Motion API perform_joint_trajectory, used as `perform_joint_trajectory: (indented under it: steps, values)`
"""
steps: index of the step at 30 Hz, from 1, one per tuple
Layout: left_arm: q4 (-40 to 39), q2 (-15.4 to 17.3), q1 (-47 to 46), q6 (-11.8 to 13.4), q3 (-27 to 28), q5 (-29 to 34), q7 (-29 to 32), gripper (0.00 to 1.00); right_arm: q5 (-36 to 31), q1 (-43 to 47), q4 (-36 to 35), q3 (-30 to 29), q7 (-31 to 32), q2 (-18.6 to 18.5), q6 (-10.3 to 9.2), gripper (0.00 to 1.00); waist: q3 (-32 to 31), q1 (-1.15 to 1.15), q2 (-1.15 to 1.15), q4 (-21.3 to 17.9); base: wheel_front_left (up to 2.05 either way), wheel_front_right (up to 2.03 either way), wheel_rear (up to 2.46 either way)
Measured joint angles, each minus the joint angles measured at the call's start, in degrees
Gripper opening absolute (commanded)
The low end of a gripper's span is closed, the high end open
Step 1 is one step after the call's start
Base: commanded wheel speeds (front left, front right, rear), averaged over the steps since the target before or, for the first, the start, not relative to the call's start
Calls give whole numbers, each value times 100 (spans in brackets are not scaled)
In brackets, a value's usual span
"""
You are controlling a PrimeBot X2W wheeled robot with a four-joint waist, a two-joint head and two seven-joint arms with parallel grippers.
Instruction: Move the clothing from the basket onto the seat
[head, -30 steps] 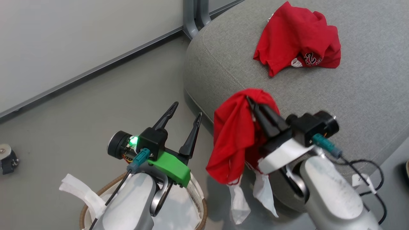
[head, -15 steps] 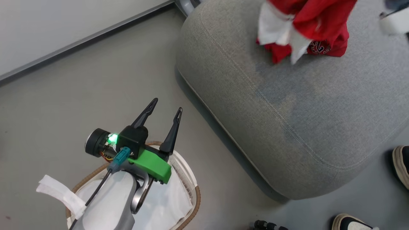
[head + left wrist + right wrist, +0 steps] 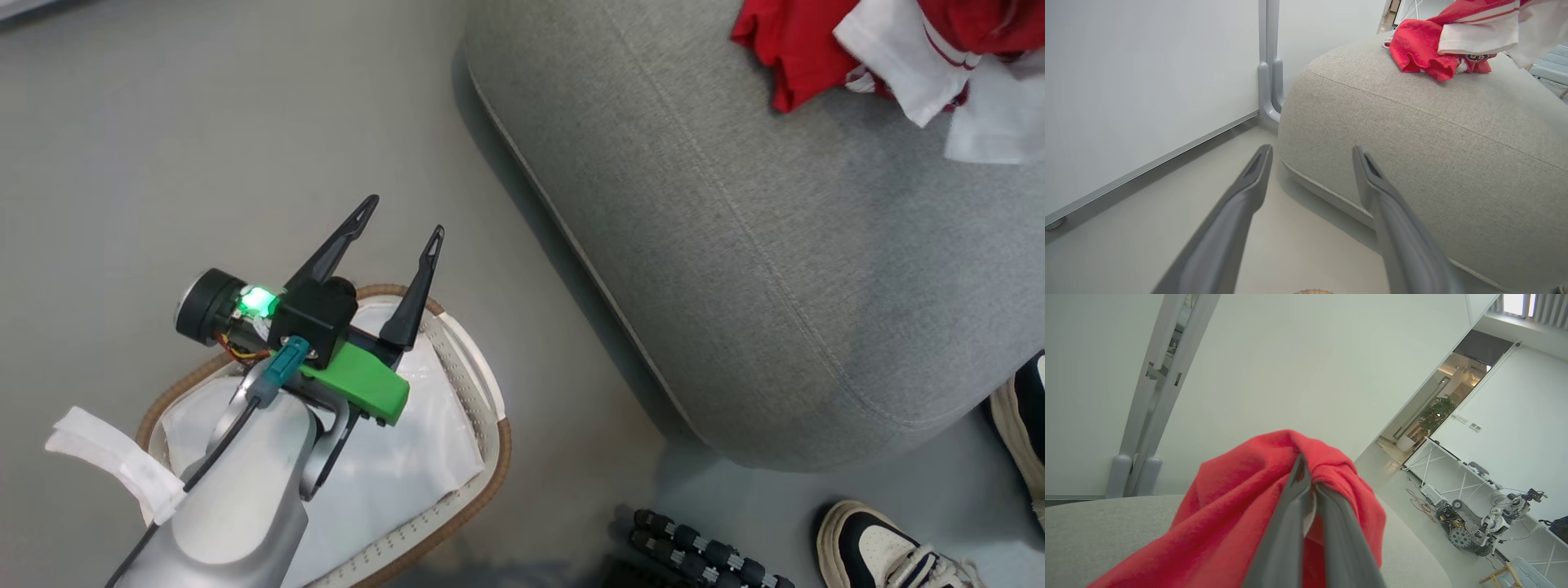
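Right wrist view: right gripper (image 3: pixel 1306 475) pinched tight on red jersey (image 3: pixel 1229 510), hung over seat (image 3: pixel 775 269), above red garment (image 3: pixel 1414 51) lying on it. Best lower until sleeves pool on seat before releasing (snag risk). Left gripper (image 3: pixel 406 216) gapes empty, off seat.

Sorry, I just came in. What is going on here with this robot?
The robot is moving laundry from the basket to the grey seat. Its right gripper, jaws closed, holds a red jersey with white sleeves over the seat, by a red garment that lies there. The left gripper hangs open over the basket, whose white liner sheet shows. A person's shoes are beside the seat.
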Motion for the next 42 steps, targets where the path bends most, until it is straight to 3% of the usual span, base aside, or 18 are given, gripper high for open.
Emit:
perform_joint_trajectory:
  steps: [9, 18, 20, 21, 22, 34, 42]
  values:
    - [-136, 240, -252, 0, -74, 20, 0, 100, -252, 551, 515, -1238, 0, 710, 0, 0, 809, 0, 0, 376, 0, 0, 0]
    - [-349, 281, -320, 0, -122, 48, 0, 100, -705, 792, 1044, -2223, 0, 1140, 0, 0, 1222, 1, 0, 783, 0, 0, 0]
    - [-358, 247, -320, 0, -167, 48, 0, 100, -762, 909, 935, -2319, -1, 1220, 0, 48, 1178, 1, -1, 818, 0, 0, 0]
    - [-363, 207, -319, 0, -186, 46, 0, 100, -764, 994, 861, -2356, 0, 1250, 0, 95, 1140, 0, 0, 833, 0, 0, 0]
    - [-360, 175, -317, 0, -204, 46, 0, 100, -765, 1059, 800, -2385, 0, 1268, 0, 100, 1103, 0, 0, 844, 0, 0, 0]
    - [-447, -347, -12, 0, -552, -122, 0, 100, -560, 2141, -376, -1618, 0, 1365, -1, 100, 31, -1, 0, 821, 0, 0, 0]
    - [-375, -644, 414, 0, -342, -193, 0, 100, -142, 2719, -817, -690, 0, 1391, -1, 100, -918, -1, 0, 797, 0, 0, 0]
